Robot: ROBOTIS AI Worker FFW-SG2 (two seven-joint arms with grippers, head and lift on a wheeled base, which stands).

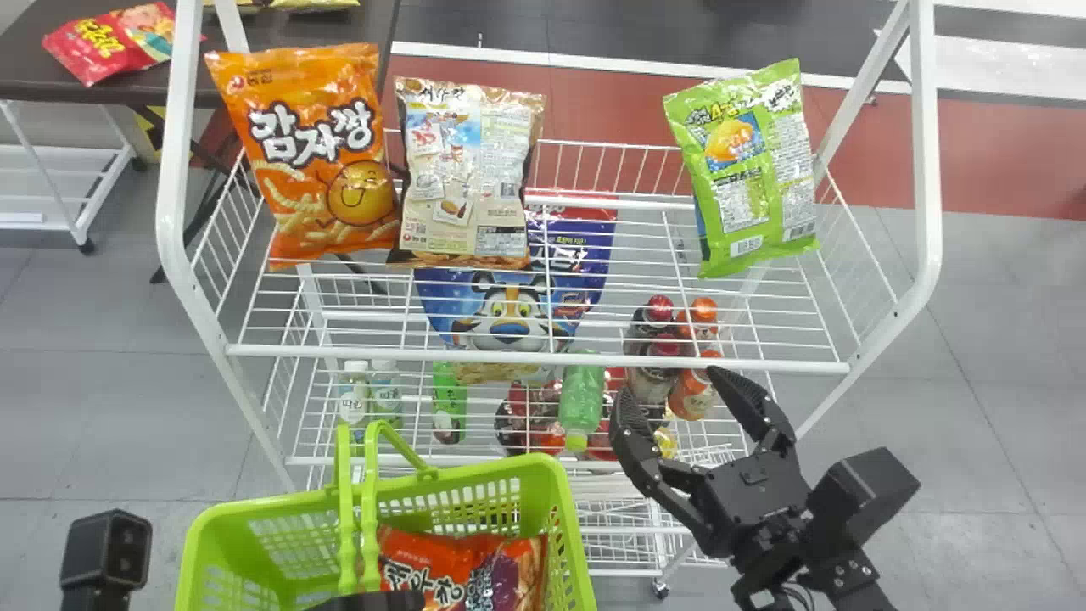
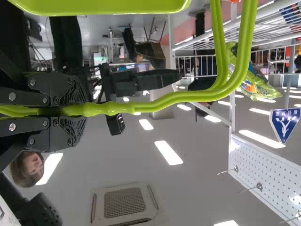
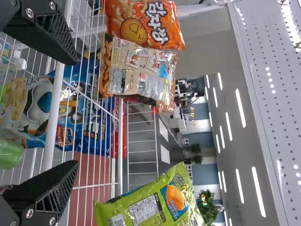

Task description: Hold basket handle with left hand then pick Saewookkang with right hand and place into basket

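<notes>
Green basket (image 1: pixel 475 472), red bag (image 1: pixel 441 552) inside, bold lettering

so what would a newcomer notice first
Likely the lime-green plastic basket low in the head view, its handle in the black left gripper. Next, the orange snack bag with a smiling face at the white wire shelf's left, and the black right gripper, open near the shelf's front.

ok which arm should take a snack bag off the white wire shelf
Right, probably: the right gripper has open, empty jaws near the shelf; the left gripper has its jaws shut on the green plastic basket handle.
</notes>
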